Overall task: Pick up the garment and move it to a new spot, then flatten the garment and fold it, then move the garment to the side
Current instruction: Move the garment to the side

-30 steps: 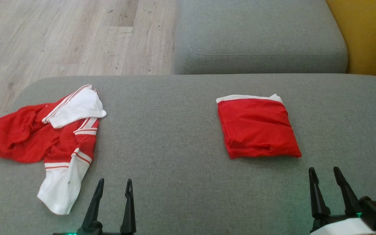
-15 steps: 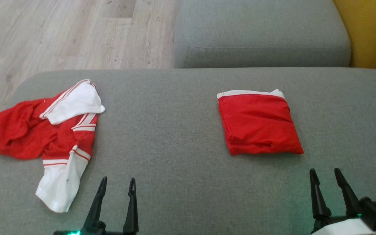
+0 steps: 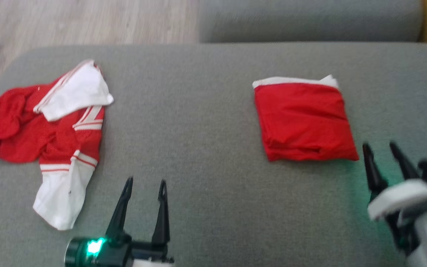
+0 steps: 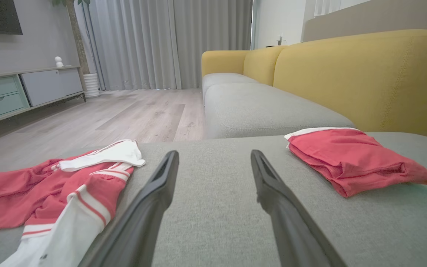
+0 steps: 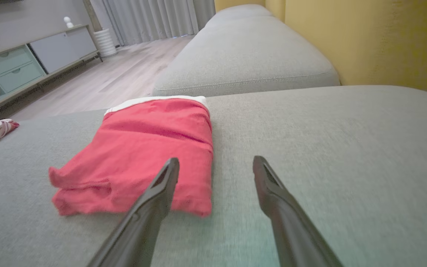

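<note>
Jaws are being held spread and empty over the grey cushion (image 3: 206, 148), the right gripper (image 3: 379, 145) beside the folded red garment (image 3: 302, 118), the left gripper (image 3: 146, 181) near the crumpled garment (image 3: 50, 126).

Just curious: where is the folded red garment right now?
In the head view, the folded red garment lies on the grey cushion, toward its right, just ahead of the right arm's fingers, apart from the crumpled red-and-white garment at left.

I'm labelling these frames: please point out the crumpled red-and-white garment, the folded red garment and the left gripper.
crumpled garment (image 3: 17, 133): head view, on its red body.
folded garment (image 3: 302, 118): head view, middle of its red top face.
left gripper (image 3: 146, 180): head view, midway between its fingertips.
</note>
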{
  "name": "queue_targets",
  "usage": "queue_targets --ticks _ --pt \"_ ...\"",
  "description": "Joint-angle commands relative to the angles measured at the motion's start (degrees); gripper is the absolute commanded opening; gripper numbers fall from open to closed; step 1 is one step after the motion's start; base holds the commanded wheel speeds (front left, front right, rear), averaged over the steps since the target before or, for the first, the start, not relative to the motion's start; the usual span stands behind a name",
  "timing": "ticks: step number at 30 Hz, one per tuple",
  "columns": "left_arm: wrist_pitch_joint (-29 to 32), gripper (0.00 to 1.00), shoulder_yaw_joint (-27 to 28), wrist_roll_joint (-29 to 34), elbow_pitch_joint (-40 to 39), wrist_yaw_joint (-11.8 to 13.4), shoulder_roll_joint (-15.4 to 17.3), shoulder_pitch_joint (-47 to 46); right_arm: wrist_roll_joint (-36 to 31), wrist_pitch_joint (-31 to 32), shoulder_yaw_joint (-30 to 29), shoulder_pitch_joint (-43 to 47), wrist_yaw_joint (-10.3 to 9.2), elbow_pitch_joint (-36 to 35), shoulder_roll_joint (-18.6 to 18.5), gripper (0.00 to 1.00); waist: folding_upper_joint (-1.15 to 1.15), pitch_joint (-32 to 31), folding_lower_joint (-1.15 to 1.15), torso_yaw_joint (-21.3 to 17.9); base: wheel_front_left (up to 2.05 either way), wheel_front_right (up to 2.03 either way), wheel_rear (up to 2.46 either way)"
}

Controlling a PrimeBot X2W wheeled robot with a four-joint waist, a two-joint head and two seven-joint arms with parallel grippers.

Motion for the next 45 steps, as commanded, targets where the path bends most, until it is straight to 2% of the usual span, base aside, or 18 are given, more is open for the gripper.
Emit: queue_targets --ticks 1,7,14,15,16,17,24,30,36,40,45 --pt "-0.29 1.0 0.67 -0.27 -2.46 0.16 -0.14 -3.72 2.13 2.15 2.3 -4.42 0.37 -0.71 -2.79 1.0 0.0 3.27 -0.01 0.79 0.0 0.0 0.0" --pt "-0.29 1.0 -1.36 -0.86 -3.23 0.93 -0.14 -6.87 6.82 7.51 4.1 -11.31 0.37 2.68 -6.56 1.0 0.0 6.91 -0.01 2.28 0.0 0.0 0.0" --pt "-0.29 1.0 -3.76 -2.1 -3.08 2.26 -0.14 -9.55 15.07 14.87 9.66 -16.21 0.37 7.12 -8.38 1.0 0.0 9.9 -0.01 3.54 0.0 0.0 0.0" --pt "-0.29 1.0 -3.94 -2.2 -3.05 2.44 -0.14 -9.77 16.35 15.84 10.9 -16.48 0.37 7.37 -8.52 0.8 0.0 10.14 -0.01 3.54 0.0 0.0 0.0" --pt "-0.29 1.0 -4.1 -2.28 -3.02 2.53 -0.14 -9.98 17.53 16.45 12.05 -16.73 0.37 7.42 -8.75 0.04 0.0 10.35 -0.01 3.47 0.0 0.0 0.0" --pt "-0.29 1.0 -4.19 -2.21 -3.1 2.59 -0.14 -10.24 18.43 16.53 12.99 -17.04 0.37 7.35 -9.15 0.0 0.0 10.58 -0.01 3.3 0.0 0.0 0.0" --pt "-0.29 1.0 -3.67 -1.21 -4.95 2.38 -0.14 -11.33 18.88 12.5 15.35 -19.66 0.37 7.69 -14.23 0.0 0.0 12.95 -0.01 -1.37 0.0 0.0 0.0" --pt "-0.29 1.0 -2.71 0.58 -6.17 0.44 -0.13 -13.93 18.61 11.66 14.99 -20.94 0.37 7.64 -22.8 0.0 0.0 17.96 -0.01 -6.58 0.0 0.0 0.0" --pt "-0.29 1.0 -1.63 2.11 -6.93 -1.02 -0.09 -17.37 18.15 10.2 12.44 -21.93 0.37 9.33 -30.29 0.0 0.0 23.13 -0.01 -10.05 0.0 0.0 0.0" --pt "-0.29 1.0 -1.77 2.99 -6.71 -1.44 -0.06 -19.28 15.54 8.69 10.57 -23.47 0.37 12.5 -33.25 0.0 0.0 25.2 -0.01 -11.09 0.0 0.0 0.0" --pt "-0.29 1.0 -2.05 3.05 -6.33 -1.5 -0.07 -20.63 11.85 7.85 9.2 -25.69 0.37 15.3 -34.37 0.0 0.0 26.47 -0.01 -11.46 0.0 0.0 0.0"
